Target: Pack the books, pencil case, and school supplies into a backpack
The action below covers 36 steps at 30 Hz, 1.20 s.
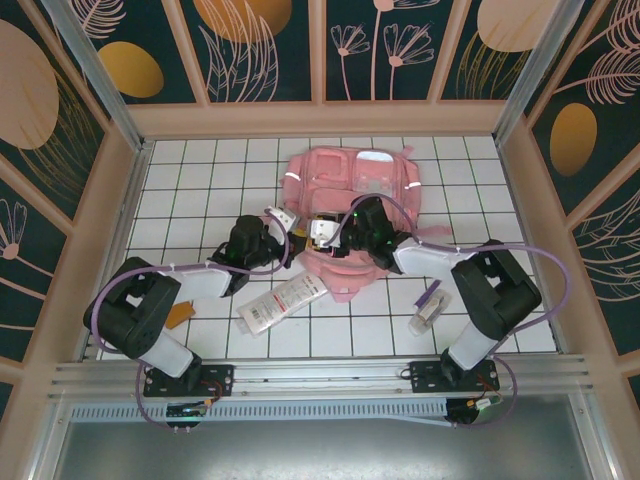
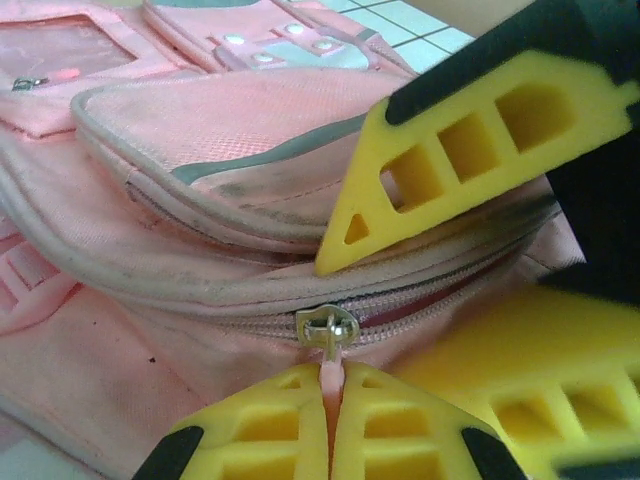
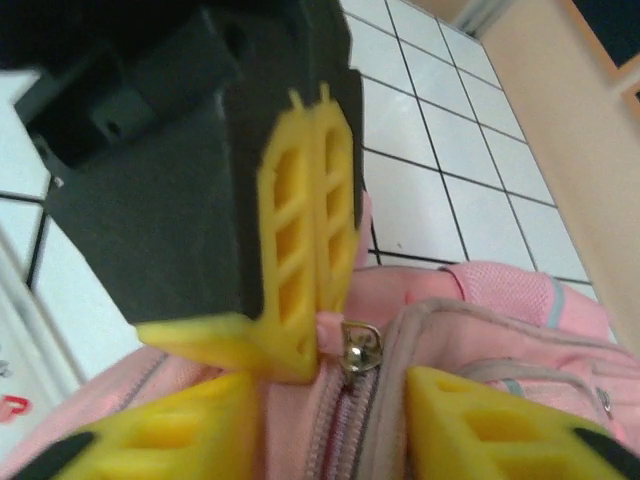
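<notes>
Backpack (image 1: 352,185) lies front-up on the far middle of the desk (image 1: 200,170). Its long axis runs near to far with a slight lean. The zippered top end appears to point near, toward the arms, and the clear pockets sit at the far end.

Left claw (image 2: 329,382) is fully closed, pinching the pink tab under the metal zipper slider (image 2: 327,327). Right claw (image 3: 330,385) stands partly open, one finger on each side of the zipper seam, gripping nothing I can make out.

That is the weak spot. With no firm hold on the fabric, a tug on the tab could drag the whole soft bag across the tiles instead of running the slider. The thin tab could also slip from the pinch, or the slider could snag on the folded flap above it. Both claws crowd one small spot and could knock together.

Pencil case (image 1: 283,303), pen (image 1: 431,292) and tube (image 1: 421,319) lie outside the bag, near the arms.
</notes>
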### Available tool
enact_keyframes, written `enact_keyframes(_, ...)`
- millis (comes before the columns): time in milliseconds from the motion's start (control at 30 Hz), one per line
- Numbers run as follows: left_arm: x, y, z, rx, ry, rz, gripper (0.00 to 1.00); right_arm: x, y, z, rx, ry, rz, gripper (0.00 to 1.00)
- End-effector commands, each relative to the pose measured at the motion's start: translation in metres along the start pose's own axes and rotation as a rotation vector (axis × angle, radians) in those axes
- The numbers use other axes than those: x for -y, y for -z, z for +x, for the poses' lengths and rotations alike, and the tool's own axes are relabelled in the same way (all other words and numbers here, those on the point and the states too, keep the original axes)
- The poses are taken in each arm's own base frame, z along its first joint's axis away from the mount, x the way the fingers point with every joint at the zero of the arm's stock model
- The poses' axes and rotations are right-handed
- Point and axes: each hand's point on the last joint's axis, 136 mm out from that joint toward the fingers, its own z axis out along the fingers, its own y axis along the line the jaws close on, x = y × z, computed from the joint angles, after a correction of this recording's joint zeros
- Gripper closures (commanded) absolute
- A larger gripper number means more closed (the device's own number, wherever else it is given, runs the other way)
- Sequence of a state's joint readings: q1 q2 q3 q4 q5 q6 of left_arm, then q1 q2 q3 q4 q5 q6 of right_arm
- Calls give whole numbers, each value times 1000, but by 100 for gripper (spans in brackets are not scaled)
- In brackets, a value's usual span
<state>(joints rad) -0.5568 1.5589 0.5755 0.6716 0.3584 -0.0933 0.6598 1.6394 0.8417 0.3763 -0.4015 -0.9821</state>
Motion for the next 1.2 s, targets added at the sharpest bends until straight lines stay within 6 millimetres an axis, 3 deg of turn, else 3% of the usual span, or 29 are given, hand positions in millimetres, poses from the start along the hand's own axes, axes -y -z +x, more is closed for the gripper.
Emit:
enact_keyframes(0, -10, 4, -29, 78, -16, -80, 100, 17, 3, 29, -159, 50, 63, 82)
enact_keyframes(67, -26, 6, -20, 49, -15, -164, 100, 16, 8, 27, -149, 89, 46, 98)
enact_keyframes(100, -34, 9, -18, 49, -13, -200, 100, 12, 10, 25, -136, 121, 32, 100)
enact_keyframes(233, -74, 29, -24, 119, 40, -332, 100, -19, 27, 5, 6, 224, -94, 100)
enact_keyframes(433, -127, 35, -27, 101, 60, -453, 100, -28, 37, -16, 87, 268, -139, 100)
enact_keyframes(667, -167, 21, -35, 76, 97, -538, 100, -33, 45, -28, 139, 294, -163, 100)
enact_keyframes(900, -199, 4, -22, 15, 166, -592, 100, -31, 49, -39, 180, 305, -151, 100)
enact_keyframes(967, -201, 7, -22, 15, 162, -611, 92, -27, 48, -41, 182, 287, -128, 100)
enact_keyframes(1000, -199, 8, -24, 21, 149, -608, 89, -22, 47, -42, 187, 269, -103, 97)
enact_keyframes(1033, -193, 10, -29, 41, 130, -582, 85, -17, 47, -44, 195, 237, -74, 80)
enact_keyframes(1167, -139, 13, -53, 133, -43, -328, 65, 16, 57, -62, 287, 78, 67, 43)
